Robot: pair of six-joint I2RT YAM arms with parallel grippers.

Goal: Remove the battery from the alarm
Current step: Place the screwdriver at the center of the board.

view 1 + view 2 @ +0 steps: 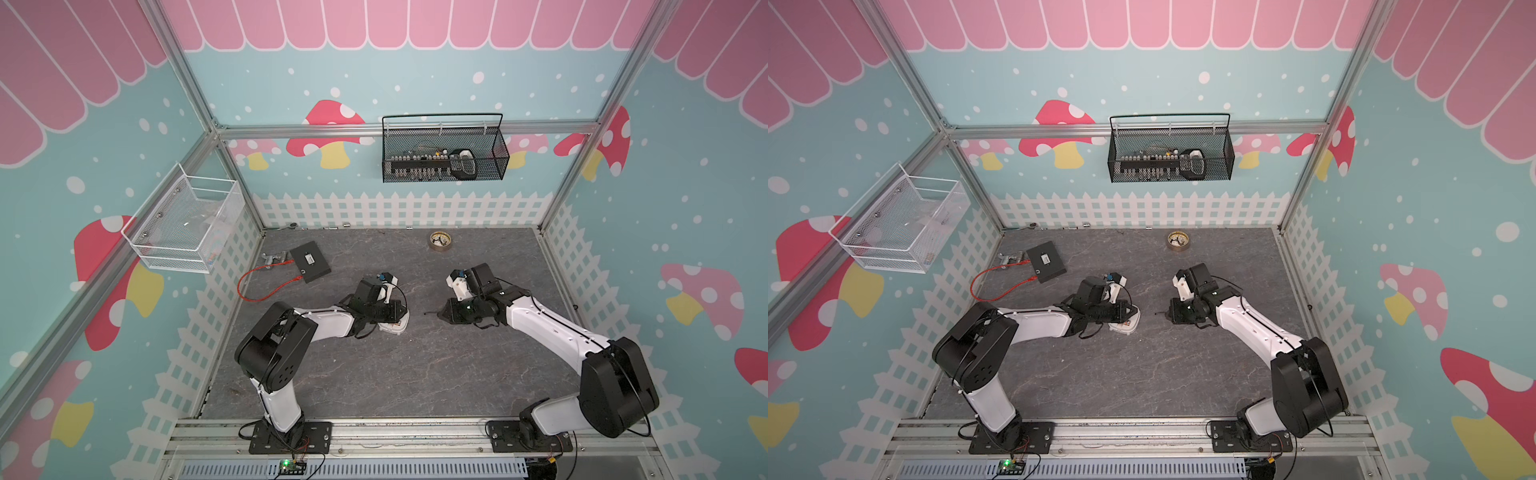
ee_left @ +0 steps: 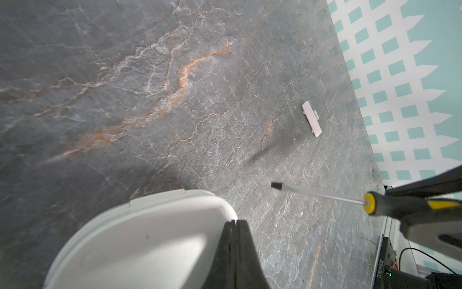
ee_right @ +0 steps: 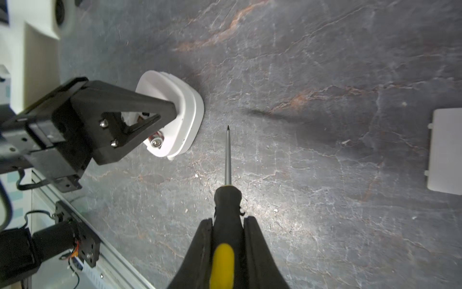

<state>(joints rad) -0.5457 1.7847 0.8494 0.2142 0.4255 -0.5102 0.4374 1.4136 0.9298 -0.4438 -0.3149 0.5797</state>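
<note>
The white alarm (image 3: pixel 186 117) lies back up on the grey table, also seen in both top views (image 1: pixel 397 328) (image 1: pixel 1126 326). In the recess of its back the battery (image 3: pixel 156 140) shows a red band and a metallic end. My left gripper (image 2: pixel 237 221) is shut with nothing between its fingers, its tips resting on the alarm's back (image 2: pixel 140 240) beside the recess. My right gripper (image 3: pixel 228 220) is shut on the black-and-yellow screwdriver (image 3: pixel 226 207), held level above the table. The screwdriver's tip (image 3: pixel 228 128) points toward the alarm, a short way off its edge.
A loose white cover plate (image 2: pixel 311 118) lies on the table to the right, well away from the fence wall. A brass disc (image 1: pixel 440 241) sits at the back. A black box (image 1: pixel 310 262) with a red cable (image 1: pixel 266 286) lies back left. Wire baskets hang on the back wall (image 1: pixel 444 153) and left wall (image 1: pixel 187 224).
</note>
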